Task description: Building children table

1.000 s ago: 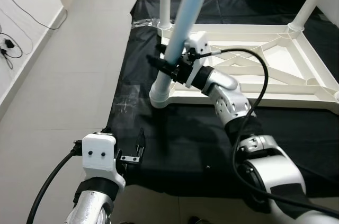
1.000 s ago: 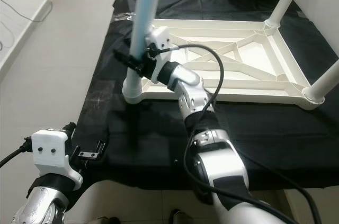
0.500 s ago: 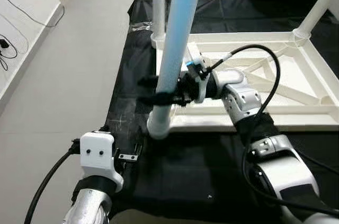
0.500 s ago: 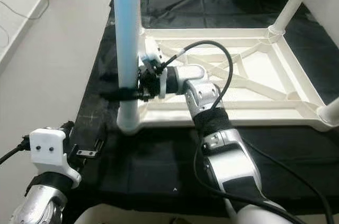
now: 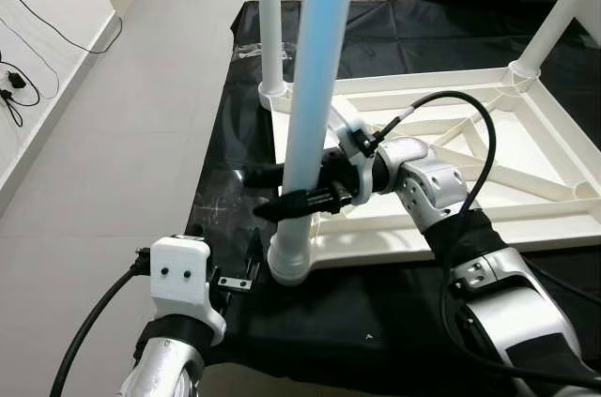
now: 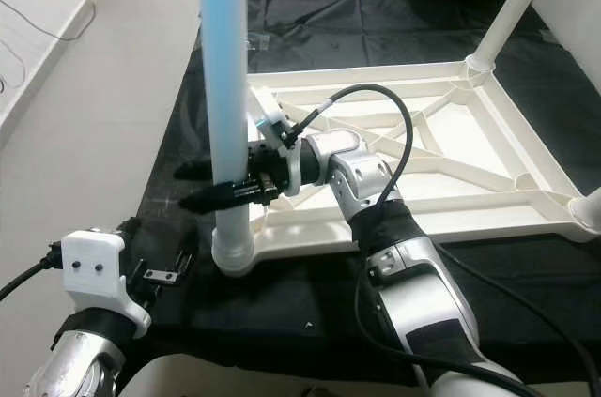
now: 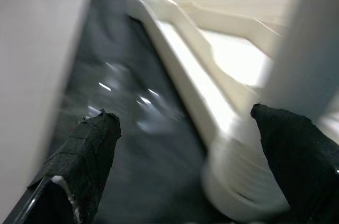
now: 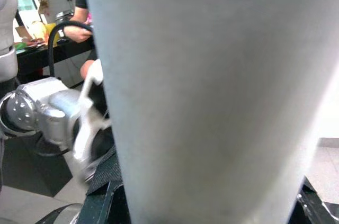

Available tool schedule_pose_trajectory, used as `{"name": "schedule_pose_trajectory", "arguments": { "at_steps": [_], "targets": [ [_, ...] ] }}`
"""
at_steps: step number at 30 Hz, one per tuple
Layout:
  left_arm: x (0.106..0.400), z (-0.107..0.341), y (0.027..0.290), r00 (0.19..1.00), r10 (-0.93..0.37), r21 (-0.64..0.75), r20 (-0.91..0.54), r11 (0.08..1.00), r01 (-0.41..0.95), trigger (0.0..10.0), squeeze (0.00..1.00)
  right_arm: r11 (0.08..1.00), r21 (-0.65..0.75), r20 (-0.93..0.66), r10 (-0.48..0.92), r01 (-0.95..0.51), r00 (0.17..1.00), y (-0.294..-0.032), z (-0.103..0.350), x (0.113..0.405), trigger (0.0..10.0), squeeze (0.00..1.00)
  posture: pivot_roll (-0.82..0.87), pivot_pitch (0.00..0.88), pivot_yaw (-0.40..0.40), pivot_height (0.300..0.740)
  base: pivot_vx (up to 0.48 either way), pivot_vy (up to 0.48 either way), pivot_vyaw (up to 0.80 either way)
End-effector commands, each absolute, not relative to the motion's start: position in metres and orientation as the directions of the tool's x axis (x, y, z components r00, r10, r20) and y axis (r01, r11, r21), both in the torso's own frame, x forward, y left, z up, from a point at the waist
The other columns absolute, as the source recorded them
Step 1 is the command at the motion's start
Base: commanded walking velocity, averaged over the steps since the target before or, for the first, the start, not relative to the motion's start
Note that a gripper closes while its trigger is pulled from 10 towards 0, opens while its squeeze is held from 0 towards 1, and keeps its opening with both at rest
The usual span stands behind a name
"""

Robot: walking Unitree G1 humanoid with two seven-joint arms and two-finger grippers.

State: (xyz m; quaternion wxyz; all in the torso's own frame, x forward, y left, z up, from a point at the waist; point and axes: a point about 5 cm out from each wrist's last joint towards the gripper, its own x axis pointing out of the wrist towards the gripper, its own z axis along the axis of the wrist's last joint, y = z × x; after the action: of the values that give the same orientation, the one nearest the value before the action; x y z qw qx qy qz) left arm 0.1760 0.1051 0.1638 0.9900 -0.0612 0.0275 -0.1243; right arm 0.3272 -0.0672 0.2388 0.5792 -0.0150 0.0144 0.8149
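Now right claw (image 5: 272, 192) straddles the upright table leg (image 5: 315, 68).

Head eyes look down on the table frame (image 5: 488, 125); wrist cameras sit close.

Even, bright indoor light fills both head views, sharp throughout. The glossy pale-blue plastic tube (image 5: 310, 87) glares along its length. The left wrist view is motion-blurred; the right wrist view's close tube is defocused.
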Motion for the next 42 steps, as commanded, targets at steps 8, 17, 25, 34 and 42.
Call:
{"name": "schedule_pose_trajectory", "arguments": {
  "at_steps": [8, 17, 25, 34, 42],
  "targets": [
    [0.147, 0.149, 0.075, 0.851, -0.509, -0.191, -0.128, 0.855, 0.482, 10.0, 0.0, -0.356, 0.133, -0.137, 0.918, -0.925, -0.373, -0.058, 0.194, 0.319, 10.0, 0.0, 0.15, 0.243, -0.025, 0.74, 0.0, 0.0, 0.0],
    [0.135, 0.148, 0.069, 0.793, -0.592, -0.203, -0.145, 0.802, 0.561, 10.0, 0.0, -0.431, 0.014, -0.142, 0.892, -0.902, -0.428, -0.052, 0.209, 0.313, 10.0, 0.0, 0.15, 0.23, -0.026, 0.74, 0.0, 0.0, 0.0],
    [0.127, 0.146, 0.069, 0.769, -0.622, -0.259, -0.148, 0.775, 0.576, 10.0, 0.0, -0.445, -0.057, -0.225, 0.878, -0.894, -0.422, -0.048, 0.206, 0.312, 10.0, 0.0, 0.15, 0.22, -0.023, 0.74, 0.0, 0.0, 0.0],
    [0.125, 0.142, 0.072, 0.771, -0.616, -0.249, -0.163, 0.782, 0.572, 10.0, 0.0, -0.441, -0.057, -0.257, 0.873, -0.896, -0.413, -0.047, 0.203, 0.314, 10.0, 0.0, 0.15, 0.212, -0.023, 0.74, 0.0, 0.0, 0.0],
    [0.127, 0.14, 0.075, 0.784, -0.597, -0.227, -0.171, 0.798, 0.558, 10.0, 0.0, -0.217, -0.044, -0.27, 0.942, -0.975, -0.197, -0.034, 0.193, 0.332, 10.0, 0.0, 0.15, 0.212, -0.026, 0.74, 0.0, 0.0, 0.0]
  ]
}}
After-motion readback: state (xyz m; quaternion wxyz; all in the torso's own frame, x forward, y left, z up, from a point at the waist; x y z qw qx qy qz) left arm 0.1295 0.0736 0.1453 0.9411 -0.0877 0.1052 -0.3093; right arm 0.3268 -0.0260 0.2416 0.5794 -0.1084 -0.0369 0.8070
